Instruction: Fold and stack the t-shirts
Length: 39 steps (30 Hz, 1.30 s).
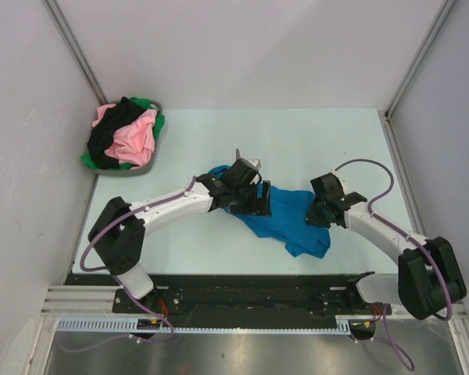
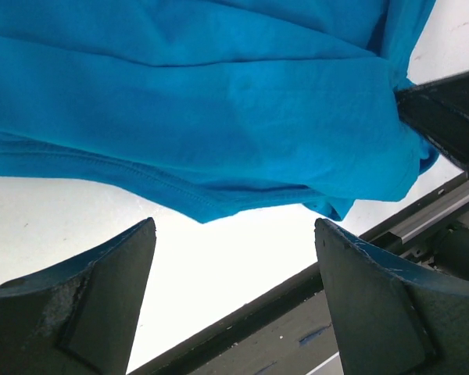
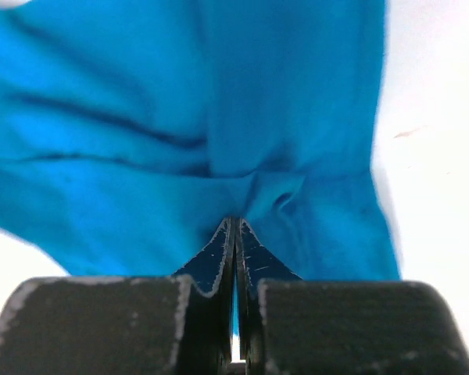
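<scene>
A bright blue t-shirt [image 1: 289, 219] lies crumpled on the table between my two arms. My left gripper [image 1: 252, 201] hovers over its left part. In the left wrist view that gripper [image 2: 234, 228] is open with nothing between its fingers [image 2: 102, 297], and the shirt's hem [image 2: 219, 101] lies just past the tips. My right gripper [image 1: 316, 212] is at the shirt's right side. In the right wrist view it [image 3: 236, 224] is shut on a puckered fold of the blue t-shirt [image 3: 180, 117]. Pink [image 1: 137, 139], black [image 1: 113, 129] and green [image 1: 147, 103] t-shirts lie heaped at the back left.
A round grey basket [image 1: 129, 173] at the back left corner holds the heaped shirts. Walls enclose the table on the left, back and right. A black rail [image 2: 297, 312] runs along the near edge, close in front of the blue shirt.
</scene>
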Available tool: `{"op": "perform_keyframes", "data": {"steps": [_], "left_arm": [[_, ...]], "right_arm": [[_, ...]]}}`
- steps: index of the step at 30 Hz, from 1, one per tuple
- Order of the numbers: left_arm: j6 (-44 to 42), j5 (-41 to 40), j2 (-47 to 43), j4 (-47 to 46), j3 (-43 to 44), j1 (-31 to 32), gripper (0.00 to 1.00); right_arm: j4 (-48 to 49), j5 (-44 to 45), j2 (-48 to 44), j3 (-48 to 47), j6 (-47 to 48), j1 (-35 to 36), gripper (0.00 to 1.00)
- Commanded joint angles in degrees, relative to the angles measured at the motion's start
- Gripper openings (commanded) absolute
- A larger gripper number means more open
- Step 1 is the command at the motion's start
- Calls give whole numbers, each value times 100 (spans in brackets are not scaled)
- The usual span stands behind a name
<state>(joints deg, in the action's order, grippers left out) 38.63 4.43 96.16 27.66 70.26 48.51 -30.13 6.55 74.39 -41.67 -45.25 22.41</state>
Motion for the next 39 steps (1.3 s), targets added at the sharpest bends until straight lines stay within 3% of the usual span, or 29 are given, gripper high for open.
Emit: {"op": "perform_keyframes", "data": {"steps": [1,4,11,12,15,17,21,25,39], "left_arm": [[66,-126,-571,-85,-153,-122,87],[65,-240,-888,-33,-284,-175,87],[189,-425,-1872,-50,-934,-483,89],[189,-399,-2003,-41,-979,-535,89],[110,-425,-2127,64,-1032,-606,90],[101,-425,-2207,73,-1084,-597,90],[57,-425,-2233,117,-1120,-606,91],[39,-425,-2233,29,-1207,-667,91],[39,-302,-1970,-156,-1269,-738,91]], "right_arm": [[-141,153,-556,-550,-176,700,0],[-440,452,-698,-921,-290,1490,0],[-440,487,-259,-1369,-423,2539,0],[-554,810,-197,-1466,-431,2557,6],[-836,1417,-205,-1493,-405,2287,61],[-933,1472,-302,-1467,-309,1970,67],[-977,1306,-469,-1248,-11,1110,68],[-819,1068,-531,-713,87,774,67],[147,620,-294,317,140,395,61]]}}
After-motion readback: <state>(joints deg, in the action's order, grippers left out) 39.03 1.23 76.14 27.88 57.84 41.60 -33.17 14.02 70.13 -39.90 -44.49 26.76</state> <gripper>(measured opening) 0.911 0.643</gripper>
